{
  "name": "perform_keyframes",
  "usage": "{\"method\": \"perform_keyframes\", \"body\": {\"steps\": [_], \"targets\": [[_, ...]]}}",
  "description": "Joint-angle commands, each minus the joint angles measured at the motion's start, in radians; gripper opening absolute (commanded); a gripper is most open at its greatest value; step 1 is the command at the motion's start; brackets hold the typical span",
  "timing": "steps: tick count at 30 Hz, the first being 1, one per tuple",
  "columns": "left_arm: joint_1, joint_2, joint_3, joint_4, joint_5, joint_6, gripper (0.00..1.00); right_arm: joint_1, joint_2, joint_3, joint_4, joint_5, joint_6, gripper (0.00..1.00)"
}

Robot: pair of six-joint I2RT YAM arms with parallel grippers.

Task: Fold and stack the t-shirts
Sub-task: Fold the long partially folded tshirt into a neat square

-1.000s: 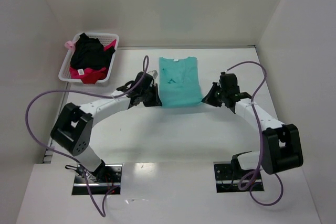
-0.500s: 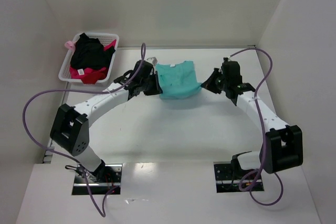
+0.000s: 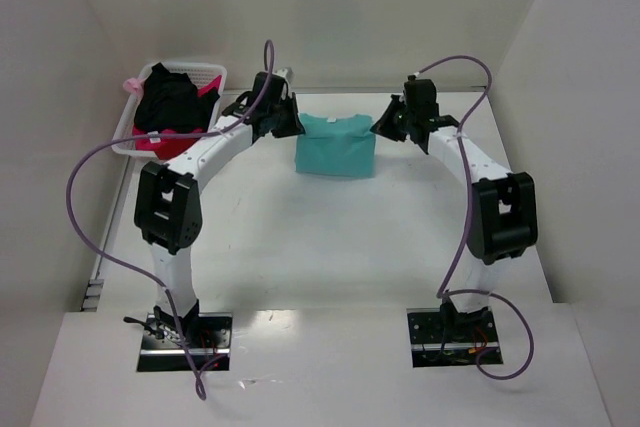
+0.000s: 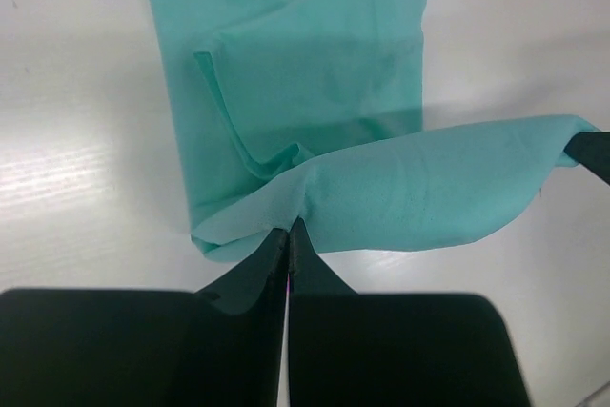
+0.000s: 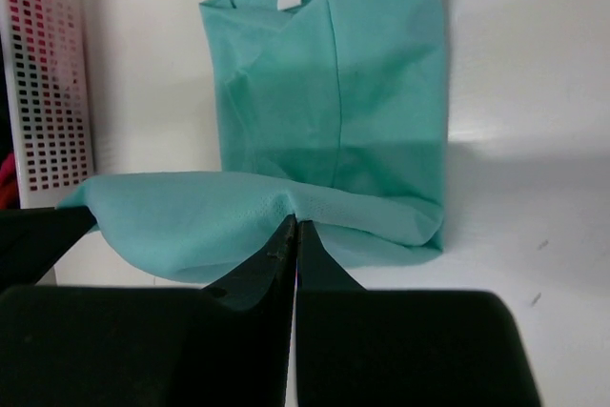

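A teal t-shirt point(image 3: 336, 145) lies on the white table at the far middle, its lower half lifted and carried back over the upper half. My left gripper point(image 3: 294, 127) is shut on the shirt's left hem corner; in the left wrist view the gripper point(image 4: 289, 228) pinches the teal t-shirt point(image 4: 315, 92). My right gripper point(image 3: 378, 127) is shut on the right hem corner; in the right wrist view the gripper point(image 5: 294, 226) holds the teal t-shirt point(image 5: 334, 92). The held edge spans between both grippers above the collar end.
A white basket point(image 3: 214, 79) at the far left holds black and red shirts point(image 3: 170, 112); it also shows in the right wrist view point(image 5: 43, 92). White walls close the back and both sides. Purple cables loop off both arms.
Both grippers have moved away from me toward the back wall, carrying the shirt's hem over its upper half. The shirt now looks about half as long.
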Motion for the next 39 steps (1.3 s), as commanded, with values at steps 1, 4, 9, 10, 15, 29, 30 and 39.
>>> {"method": "perform_keyframes", "body": {"steps": [1, 4, 9, 10, 15, 29, 30, 39], "targets": [[0.018, 0.060, 0.115, -0.019, 0.043, 0.050, 0.00, 0.005, 0.062, 0.124, 0.045, -0.002, -0.032, 0.00], [0.029, 0.115, 0.200, -0.030, 0.043, 0.060, 0.00, -0.004, 0.114, 0.185, 0.045, -0.002, -0.041, 0.00], [0.063, 0.176, 0.273, -0.039, 0.052, 0.070, 0.00, -0.014, 0.146, 0.227, 0.054, -0.002, -0.050, 0.00], [0.063, 0.186, 0.288, -0.039, 0.052, 0.070, 0.00, -0.014, 0.155, 0.227, 0.054, -0.002, -0.050, 0.00], [0.072, 0.265, 0.346, -0.039, 0.088, 0.080, 0.00, -0.023, 0.200, 0.265, 0.054, 0.008, -0.050, 0.00], [0.110, 0.469, 0.661, -0.102, 0.109, 0.128, 0.00, -0.050, 0.301, 0.317, 0.073, 0.031, -0.050, 0.00], [0.110, 0.469, 0.670, -0.112, 0.100, 0.128, 0.00, -0.050, 0.301, 0.317, 0.073, 0.022, -0.050, 0.00], [0.110, 0.368, 0.543, -0.082, 0.100, 0.137, 0.00, -0.050, 0.157, 0.201, 0.094, 0.022, -0.050, 0.00]]}}
